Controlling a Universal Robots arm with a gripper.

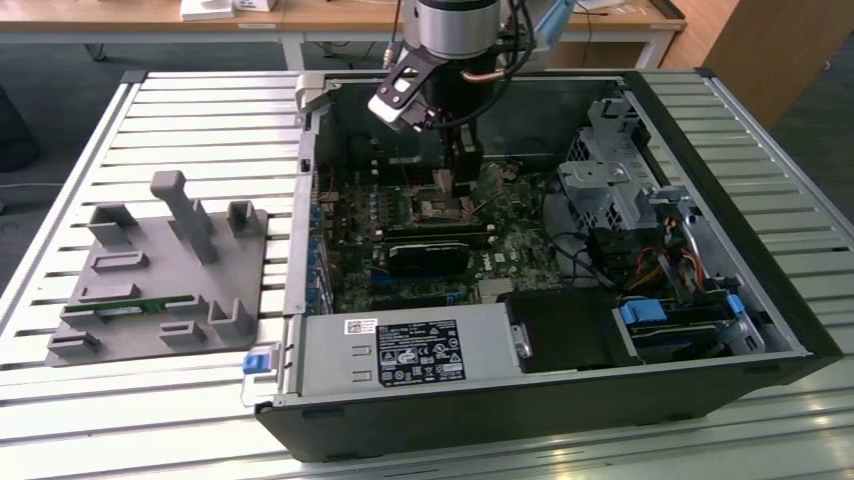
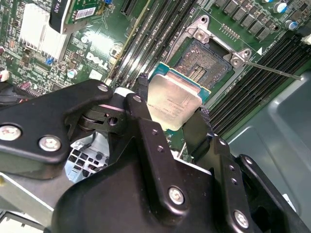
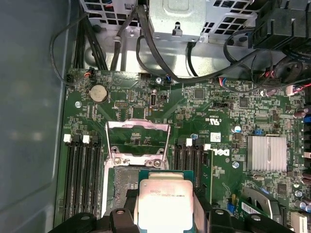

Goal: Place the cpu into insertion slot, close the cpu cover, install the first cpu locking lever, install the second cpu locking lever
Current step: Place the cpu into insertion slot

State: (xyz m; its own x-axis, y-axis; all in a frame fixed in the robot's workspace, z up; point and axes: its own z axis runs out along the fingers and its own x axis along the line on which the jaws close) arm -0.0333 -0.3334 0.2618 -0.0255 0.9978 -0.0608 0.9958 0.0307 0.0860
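Placement of the cpu [image 2: 177, 109] is, by my judgement, the step in hand. My pincer [image 2: 173, 99] pinches the chip by two opposite edges, one of its black fingers [image 2: 141, 94] on each side, silver top up, and holds it just above and a little to one side of the insertion slot [image 2: 204, 65]. In the first wrist view the cpu [image 3: 165, 199] hides part of the insertion slot [image 3: 120, 180]. The cpu cover [image 3: 138, 125] stands swung open beyond it, so the way down looks free. A thin locking lever [image 2: 274, 71] juts out to one side of the socket.

To do this well I should keep the chip level and square its corners to the silver rim. It should come straight down, never sliding across the contacts, because they look fine enough to bend. The grip should stay light, as the chip ought to drop in under its own weight. The black memory slots [image 3: 82, 179] crowd both flanks, which leaves my fingers little room to spread.

In the exterior view the pincer [image 1: 461, 185] reaches into the open computer case [image 1: 534, 420]. The case lies on its side on a slatted metal worktop [image 1: 160, 120]. A grey fixture plate [image 1: 160, 270] sits on the worktop to the exterior view's left, close beside the case. Wooden desks [image 1: 347, 15] stand behind.
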